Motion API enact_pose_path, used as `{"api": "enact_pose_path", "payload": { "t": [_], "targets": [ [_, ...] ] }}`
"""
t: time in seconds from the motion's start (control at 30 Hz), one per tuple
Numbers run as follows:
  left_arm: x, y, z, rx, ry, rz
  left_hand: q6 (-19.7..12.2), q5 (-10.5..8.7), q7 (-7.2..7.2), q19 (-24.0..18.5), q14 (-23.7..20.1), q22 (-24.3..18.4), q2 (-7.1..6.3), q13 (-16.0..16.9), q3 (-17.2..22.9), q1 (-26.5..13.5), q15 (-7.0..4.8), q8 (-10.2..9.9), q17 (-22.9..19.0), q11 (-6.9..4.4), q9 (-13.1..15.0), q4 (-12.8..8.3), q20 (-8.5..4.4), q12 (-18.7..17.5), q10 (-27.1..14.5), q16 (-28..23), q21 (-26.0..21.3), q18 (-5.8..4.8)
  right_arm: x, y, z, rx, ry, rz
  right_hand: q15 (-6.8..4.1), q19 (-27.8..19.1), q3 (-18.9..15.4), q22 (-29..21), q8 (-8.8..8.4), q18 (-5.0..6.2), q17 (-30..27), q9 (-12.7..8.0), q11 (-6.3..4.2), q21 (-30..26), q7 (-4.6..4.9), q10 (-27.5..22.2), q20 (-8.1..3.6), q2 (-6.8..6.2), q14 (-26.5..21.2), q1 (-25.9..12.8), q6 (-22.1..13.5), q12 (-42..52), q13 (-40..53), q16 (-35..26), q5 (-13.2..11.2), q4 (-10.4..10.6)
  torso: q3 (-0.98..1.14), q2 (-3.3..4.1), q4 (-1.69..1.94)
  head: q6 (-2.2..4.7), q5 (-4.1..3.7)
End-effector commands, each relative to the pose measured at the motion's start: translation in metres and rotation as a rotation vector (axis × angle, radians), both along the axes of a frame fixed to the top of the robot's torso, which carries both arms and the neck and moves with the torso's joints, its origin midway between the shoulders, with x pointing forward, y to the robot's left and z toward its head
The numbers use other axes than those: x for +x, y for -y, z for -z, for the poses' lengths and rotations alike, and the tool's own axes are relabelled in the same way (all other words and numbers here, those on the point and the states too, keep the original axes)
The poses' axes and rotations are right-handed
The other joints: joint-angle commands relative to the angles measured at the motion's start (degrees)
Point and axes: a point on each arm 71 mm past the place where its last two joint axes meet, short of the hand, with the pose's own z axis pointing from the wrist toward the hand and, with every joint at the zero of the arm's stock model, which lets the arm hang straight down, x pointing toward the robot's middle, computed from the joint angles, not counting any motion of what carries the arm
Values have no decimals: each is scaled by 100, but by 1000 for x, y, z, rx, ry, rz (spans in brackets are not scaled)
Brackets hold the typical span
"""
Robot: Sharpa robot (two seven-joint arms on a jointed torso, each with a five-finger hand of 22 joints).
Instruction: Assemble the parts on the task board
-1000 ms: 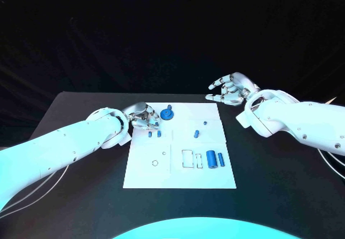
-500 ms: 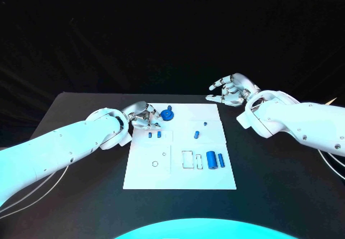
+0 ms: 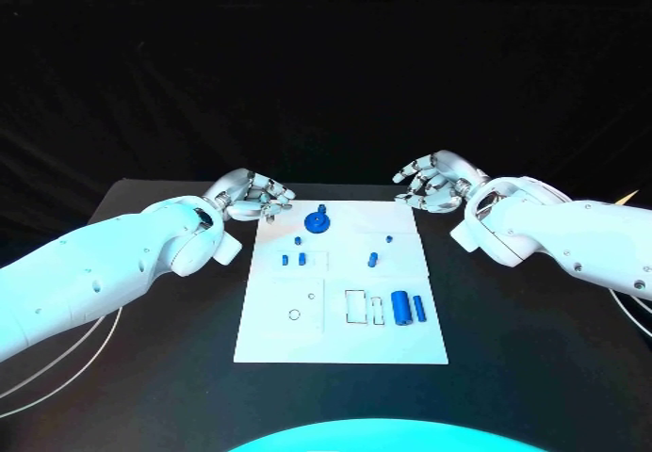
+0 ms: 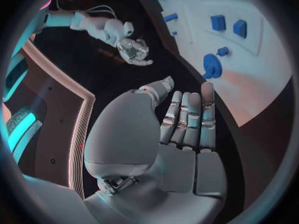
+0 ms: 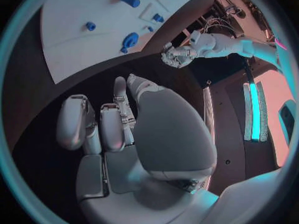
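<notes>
The white task board (image 3: 340, 325) lies mid-table. A blue round part with a knob (image 3: 317, 221) sits near its far edge, and two small blue pieces (image 3: 292, 258) stand side by side below it. More small pieces (image 3: 371, 256) dot the middle, and a blue cylinder (image 3: 401, 304) lies with a thinner one at the near right. My left hand (image 3: 252, 196) hovers off the board's far left corner, fingers straight and holding nothing (image 4: 187, 129). Beyond the far right corner my right hand (image 3: 435, 179) hangs with loosely curved fingers, also holding nothing (image 5: 118, 129).
The board (image 4: 261, 79) has outlined slots (image 3: 363, 306) and small holes (image 3: 294, 312) in its near half. Black table (image 3: 544, 348) surrounds it on all sides. Thin cables (image 3: 82, 363) trail along the table's left and right edges.
My left hand has drawn back from over the two small blue pieces to the board's far left corner, and its fingers have straightened. The right hand has barely moved.
</notes>
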Motion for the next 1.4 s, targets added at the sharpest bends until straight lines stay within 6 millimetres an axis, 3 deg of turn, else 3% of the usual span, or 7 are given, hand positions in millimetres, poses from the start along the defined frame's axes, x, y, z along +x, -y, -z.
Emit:
{"api": "enact_pose_path", "payload": {
  "t": [0.03, 0.1, 0.3, 0.43, 0.67, 1.0, 1.4],
  "targets": [
    [-3, -5, -7, -77, -18, -28, 104, 7, 14, 137, 172, -121, -101, -104, 213, -94, -57, 124, -87, -69, -1, -4, -62, -108, 297, -222, -59, -167, -1, -3, 2, -59, 2, -46, 14, -53, 400, 377, 90, 128, 43, -3, -8, 38, 82, -433, 6, -221, 77, -112, 434, -364, -326, 16, 37, -106, -5, -12, 3, 44, 5],
    [-6, -10, -11, -128, -38, -40, 146, 1, -7, 167, 265, -160, -90, -108, 290, -99, -102, 190, -110, -117, 49, -18, -101, -103, 539, -347, -104, -166, -3, -6, 3, -121, 18, -86, 22, -32, 577, 412, 92, 122, 96, -9, 2, 73, 69, -306, 15, -327, 105, -225, 508, -720, -728, 63, 28, -216, -9, -25, 3, 56, -4],
    [-17, -14, -15, -251, -106, -19, 385, -5, -106, 329, 531, -207, 14, -45, 366, -52, -224, 436, -97, -251, 243, -94, -214, -2, 928, -512, -118, -163, -10, -17, 10, -296, 82, -172, 21, 18, 744, 494, 97, 101, 189, -9, -5, 188, 27, -184, 9, -399, 152, -347, 615, -1071, -1133, 149, 24, -371, -21, -15, -1, 123, -69],
    [-26, -15, -15, -301, -132, -3, 423, 0, -148, 408, 646, -219, 56, -5, 369, -37, -275, 526, -71, -301, 346, -138, -267, 41, 1033, -572, -110, -165, -13, -23, 16, -405, 131, -197, 28, 40, 811, 527, 88, 93, 214, -13, -5, 236, 16, -125, -7, -409, 172, -397, 645, -1194, -1282, 173, 23, -423, -26, -17, -1, 147, -200],
    [-35, -17, -17, -369, -162, -3, 362, 2, -148, 443, 693, -227, 48, 11, 368, -45, -293, 537, -52, -307, 396, -166, -294, 37, 1029, -616, -110, -169, -15, -31, 27, -546, 146, -224, 68, 35, 873, 528, 16, 96, 201, -43, 43, 200, 28, -219, 0, -505, 181, -557, 639, -1493, -1593, 166, 21, -515, -28, -10, 7, 155, -355],
    [-41, -19, -19, -404, -173, -9, 317, 8, -143, 454, 706, -233, 52, 18, 382, -39, -292, 539, -39, -302, 425, -190, -302, 25, 1004, -647, -115, -171, -12, -41, 43, -620, 130, -237, 76, -9, 773, 465, -35, 126, 203, -65, 51, 53, 5, -340, 16, -487, 175, -617, 658, -1641, -1766, 166, 27, -634, -18, -2, 7, 141, -376],
    [-46, -19, -22, -424, -178, -9, 273, 8, -132, 457, 707, -236, 42, 22, 386, -50, -287, 538, -29, -291, 449, -205, -304, 10, 974, -679, -120, -174, -5, -43, 54, -661, 137, -224, 46, 72, 989, 543, -33, 98, 301, -64, 9, 195, -24, -85, -23, -409, 243, -625, 839, -1665, -1934, 256, 36, -705, -16, -10, 14, 125, -384]
  ]
}}
